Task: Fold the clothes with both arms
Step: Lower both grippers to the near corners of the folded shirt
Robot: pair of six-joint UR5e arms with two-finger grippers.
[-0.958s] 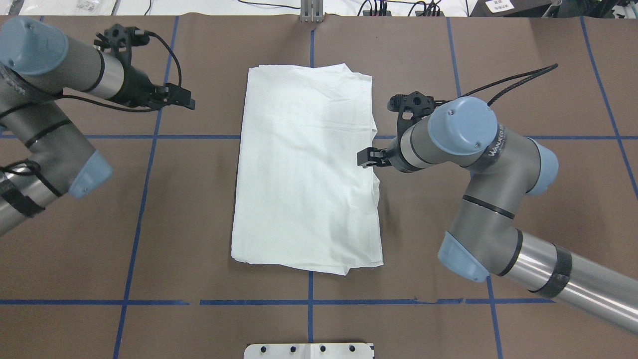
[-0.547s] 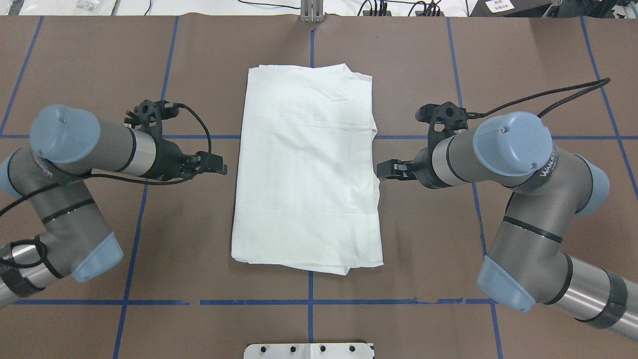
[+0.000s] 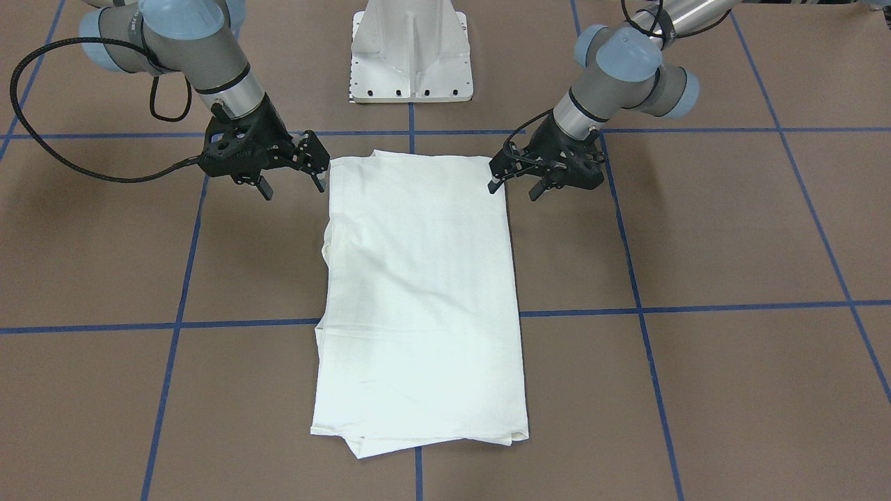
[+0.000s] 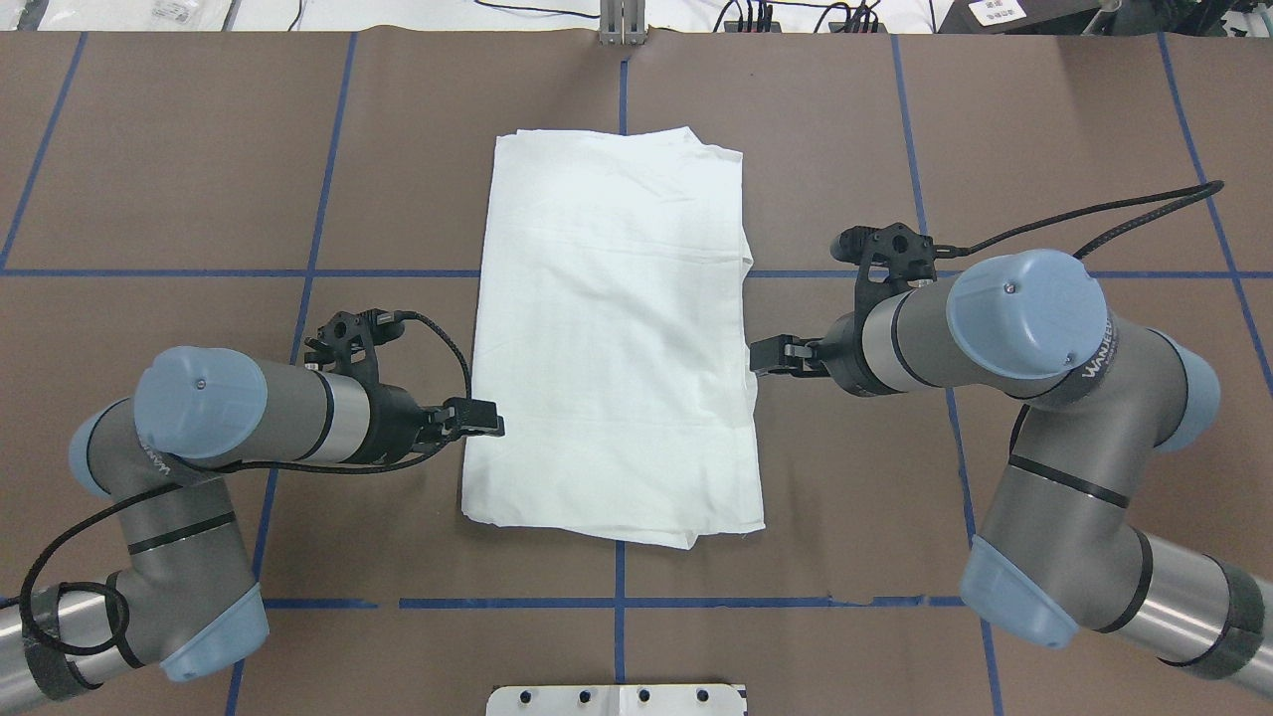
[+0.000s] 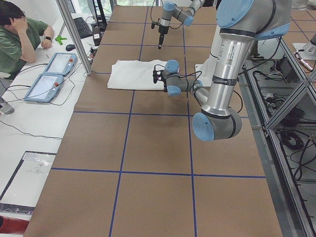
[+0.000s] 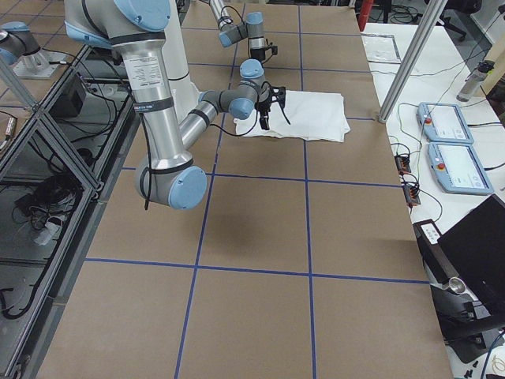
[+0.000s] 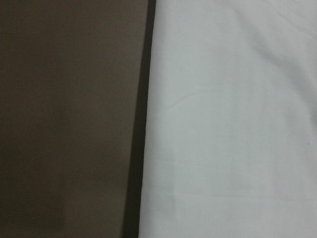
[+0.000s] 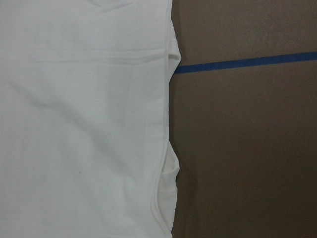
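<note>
Left gripper [image 3: 514,191] and right gripper [image 3: 294,191], both spread, flank smooth rectangular white shirt [image 3: 418,292].

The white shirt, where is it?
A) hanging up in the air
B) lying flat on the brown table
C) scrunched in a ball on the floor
B: the shirt lies spread flat as a folded rectangle on the brown table.

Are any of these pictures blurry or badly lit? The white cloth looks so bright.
Left wrist view: dim and soft, with a dark shadow band along the edge of the shirt. Right wrist view: sharper, with hems and the blue tape line clear. Overhead view: even light, shirt nearly washed out, creases faint.
</note>
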